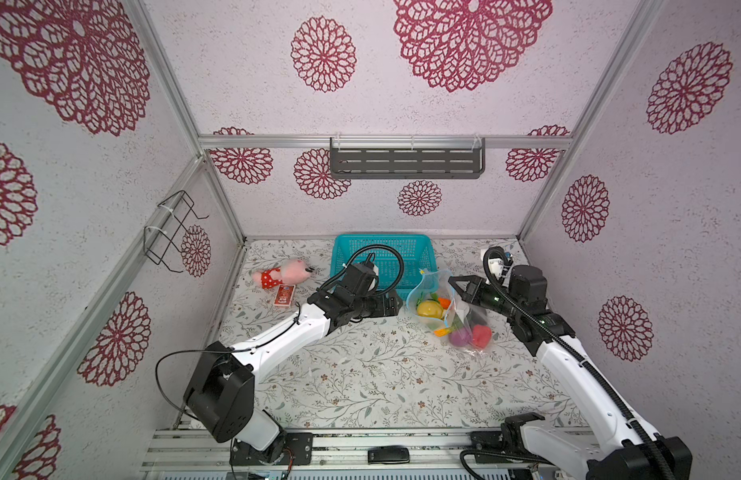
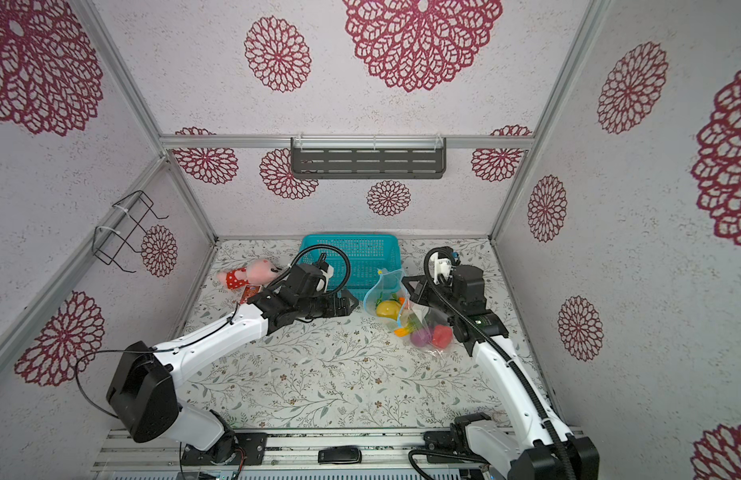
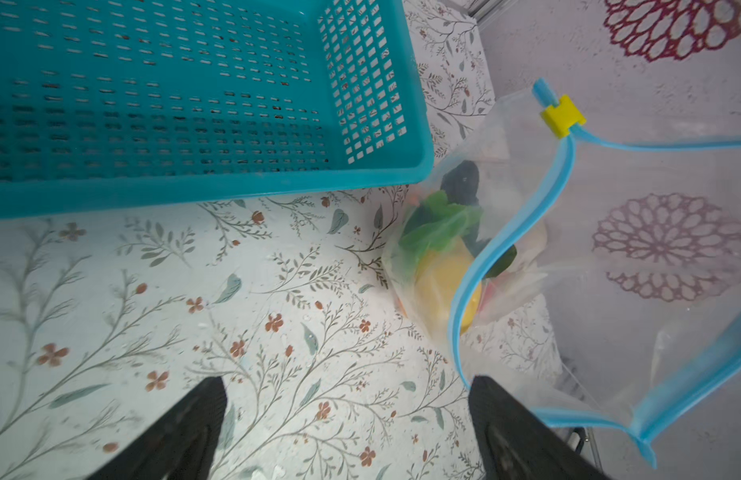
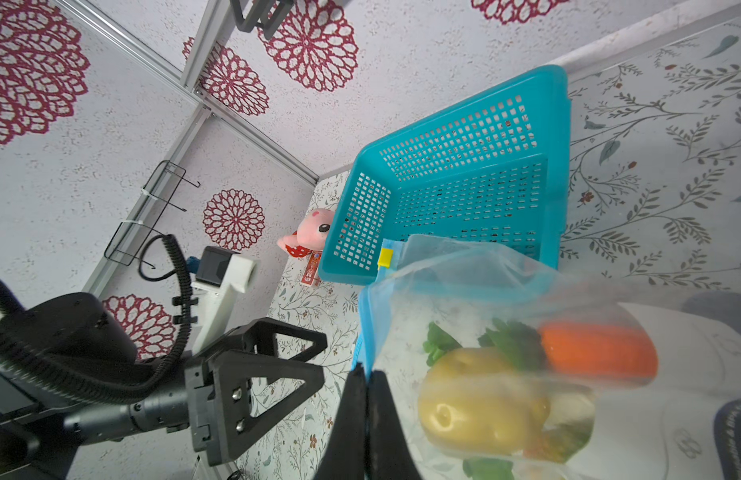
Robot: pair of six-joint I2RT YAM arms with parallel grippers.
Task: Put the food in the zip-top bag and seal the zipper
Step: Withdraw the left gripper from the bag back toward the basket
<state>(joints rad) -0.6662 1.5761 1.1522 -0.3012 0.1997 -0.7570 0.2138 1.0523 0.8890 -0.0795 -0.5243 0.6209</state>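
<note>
Zip-top bag (image 1: 437, 286) of clear crinkly plastic, right of centre on the floral-printed tabletop (image 1: 360, 365), mouth raised and unsealed.

Left to right:
- **Far left:** pink plush toy in a red dotted dress (image 1: 281, 274), with a small red packet (image 1: 283, 296) just near of it. Neither belongs to the task.
- **Left of the bag's mouth:** left gripper (image 1: 397, 305), jaws spread wide and empty, level with the mouth and not touching it.
- **Far edge:** teal plastic mesh basket (image 1: 418, 257). The far end of the bag lies just beside its near right corner.
- **Inside the bag:** yellow toy potato (image 1: 427, 308), orange carrot (image 4: 597, 349), green leaves (image 3: 435, 224), purple onion (image 1: 460, 337) and red pepper (image 1: 481, 336). No loose food shows on the table.
- **Mouth of the bag:** the light-blue zipper strip (image 3: 562, 178) runs as two parted bands from a yellow slider clip (image 3: 563, 115) at the far end.
- **Right rim of the mouth:** right gripper (image 4: 366, 374), jaws clenched on the rim and holding it up.

Step in hand, as judged: loading looks complete and sealing has not begun. The next move calls for the free left gripper to reach the far end and take the slider. It would then draw the slider along the strip toward the held rim while the right grip keeps the strip taut. The limp film may fold or slip if tension is lost.
</note>
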